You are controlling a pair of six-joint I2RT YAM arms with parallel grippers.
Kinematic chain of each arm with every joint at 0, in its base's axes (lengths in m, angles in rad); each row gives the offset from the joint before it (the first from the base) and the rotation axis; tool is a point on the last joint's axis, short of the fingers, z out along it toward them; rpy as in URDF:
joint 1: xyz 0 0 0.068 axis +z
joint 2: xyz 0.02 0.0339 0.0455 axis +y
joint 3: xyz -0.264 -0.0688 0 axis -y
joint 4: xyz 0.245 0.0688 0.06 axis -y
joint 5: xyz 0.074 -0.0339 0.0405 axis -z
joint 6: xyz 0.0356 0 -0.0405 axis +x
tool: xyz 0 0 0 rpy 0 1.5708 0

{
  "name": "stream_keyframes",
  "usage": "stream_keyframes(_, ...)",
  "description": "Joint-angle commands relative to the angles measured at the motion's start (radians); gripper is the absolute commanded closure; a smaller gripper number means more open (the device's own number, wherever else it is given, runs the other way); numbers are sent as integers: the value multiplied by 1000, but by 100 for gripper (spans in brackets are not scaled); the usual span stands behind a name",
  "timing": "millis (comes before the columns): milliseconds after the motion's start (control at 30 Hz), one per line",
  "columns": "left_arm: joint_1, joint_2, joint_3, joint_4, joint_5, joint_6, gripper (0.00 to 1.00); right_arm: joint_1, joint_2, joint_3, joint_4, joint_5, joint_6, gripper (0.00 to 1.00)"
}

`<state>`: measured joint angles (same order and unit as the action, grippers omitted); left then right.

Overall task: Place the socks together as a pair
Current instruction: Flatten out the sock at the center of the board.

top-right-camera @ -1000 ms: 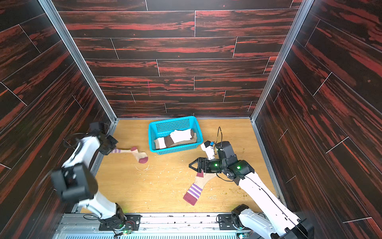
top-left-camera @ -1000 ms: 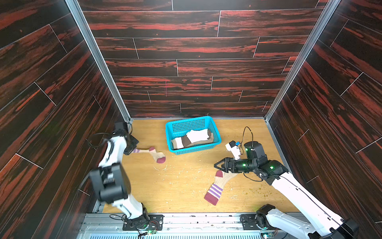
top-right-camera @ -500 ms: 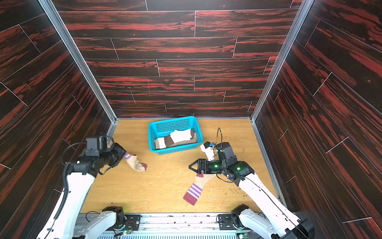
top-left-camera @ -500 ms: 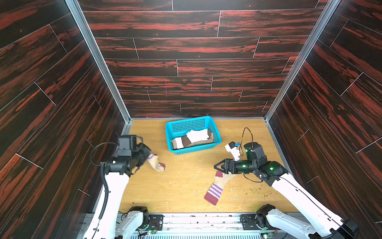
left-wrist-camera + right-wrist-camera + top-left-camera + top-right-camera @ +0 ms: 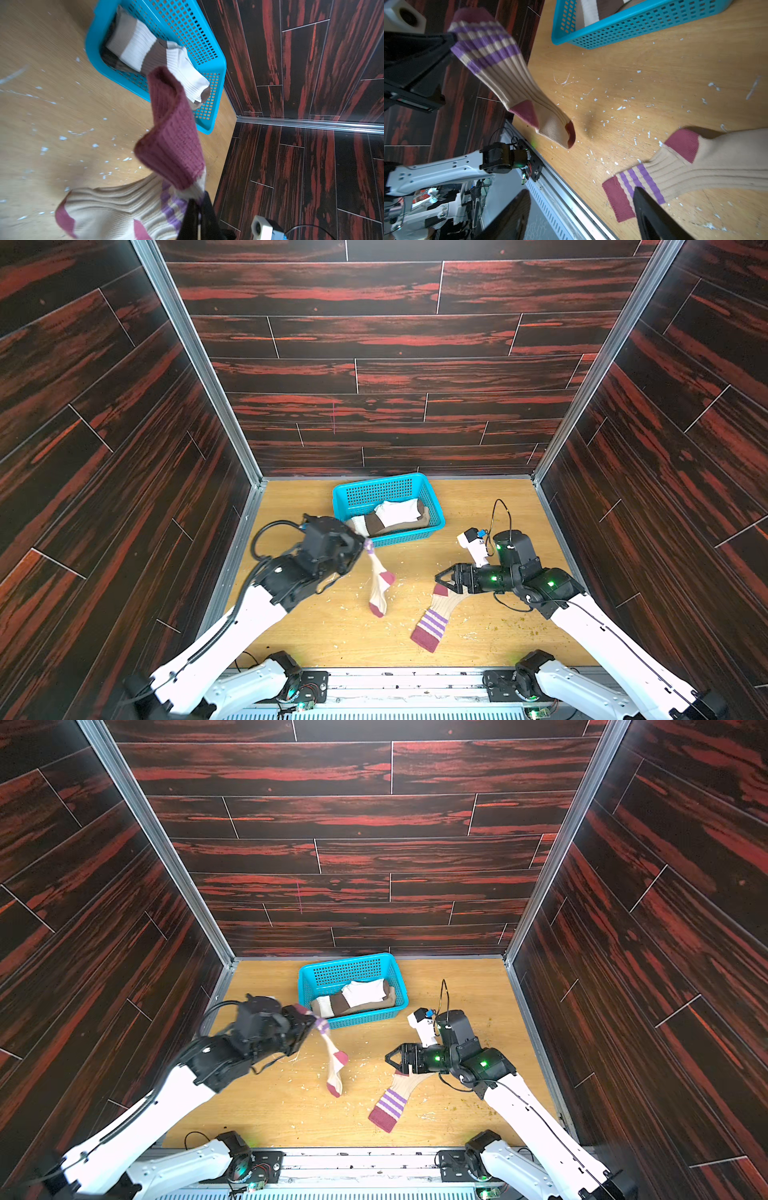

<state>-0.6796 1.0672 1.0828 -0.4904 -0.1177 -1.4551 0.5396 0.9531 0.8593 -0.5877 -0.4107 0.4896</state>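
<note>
Top views show my left gripper [image 5: 362, 546] pinching a dangling cream maroon-toed purple-striped sock [image 5: 380, 587], my right gripper [image 5: 441, 578] spread wide over the matching sock [image 5: 434, 616].

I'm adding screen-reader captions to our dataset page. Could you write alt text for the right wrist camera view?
The left gripper holds a cream, purple-striped sock near its cuff, hanging over the wooden table. Its matching sock lies flat on the table, and a blue basket stands nearby.

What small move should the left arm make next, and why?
Probably carry the hanging sock toward the flat sock and lower it alongside: the left pincer grips its cuff, both have purple stripes, and they are apart.
</note>
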Motion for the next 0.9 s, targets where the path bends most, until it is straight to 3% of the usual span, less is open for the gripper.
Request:
stream_keyframes(0,-26,10,15,68,-74,-80,97,4,3,30,-41,24,-32,19)
stream_keyframes(233,-25,-63,-150,113,-72,-167,97,5,49,33,-19,-10,-34,19)
stream_keyframes(400,-26,-126,-170,50,-74,-176,97,8,91,16,18,-132,-47,20)
stream_keyframes(567,-28,-154,-18,-215,-104,-42,97,9,96,12,-9,-69,-68,21)
stream_keyframes(700,-29,-167,23,-244,-116,25,96,8,108,20,-17,-48,-77,21)
stream_keyframes(867,-28,-1,127,-238,-18,193,95,-5,116,31,-47,-13,-80,21)
